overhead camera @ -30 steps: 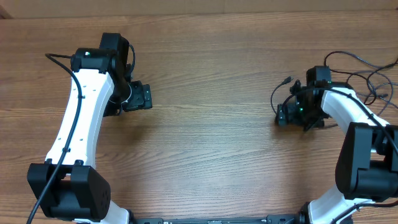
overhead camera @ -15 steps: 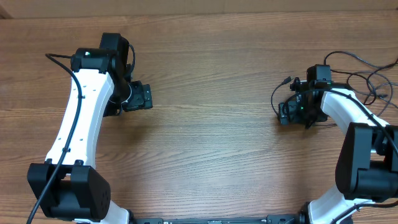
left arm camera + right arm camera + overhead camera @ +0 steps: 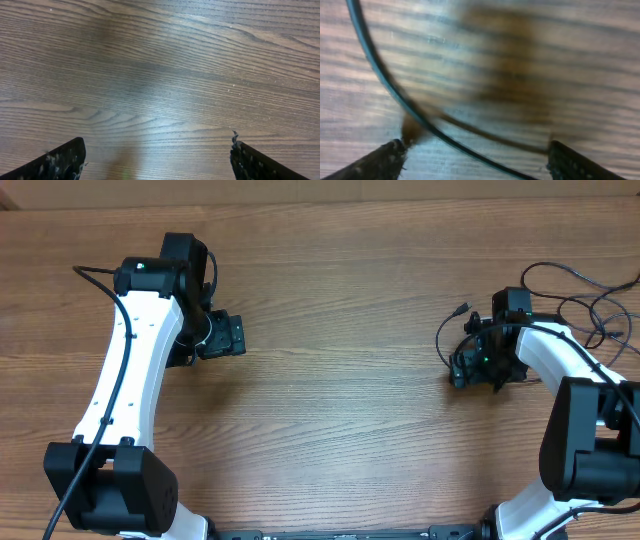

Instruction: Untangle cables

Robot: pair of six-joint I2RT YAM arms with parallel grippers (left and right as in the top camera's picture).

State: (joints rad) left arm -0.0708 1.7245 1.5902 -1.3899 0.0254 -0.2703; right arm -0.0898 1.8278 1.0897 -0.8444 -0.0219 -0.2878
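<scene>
Thin black cables [image 3: 575,300] lie in loose loops at the far right of the wooden table; one loop with a small plug end [image 3: 458,310] curves out to the left. My right gripper [image 3: 462,368] is open and low over that loop. In the right wrist view a black cable [image 3: 395,92] runs in a curve between the open fingers [image 3: 475,160], close to the camera. My left gripper [image 3: 232,337] is open and empty over bare wood at the left, far from the cables; its fingertips [image 3: 157,160] frame only table.
The wooden table [image 3: 340,380] spreads between the two arms. The white arm links stand at the left [image 3: 130,370] and right [image 3: 565,370] sides. The table's far edge runs along the top.
My right gripper has barely moved over the cable loop. The left arm has not moved.
</scene>
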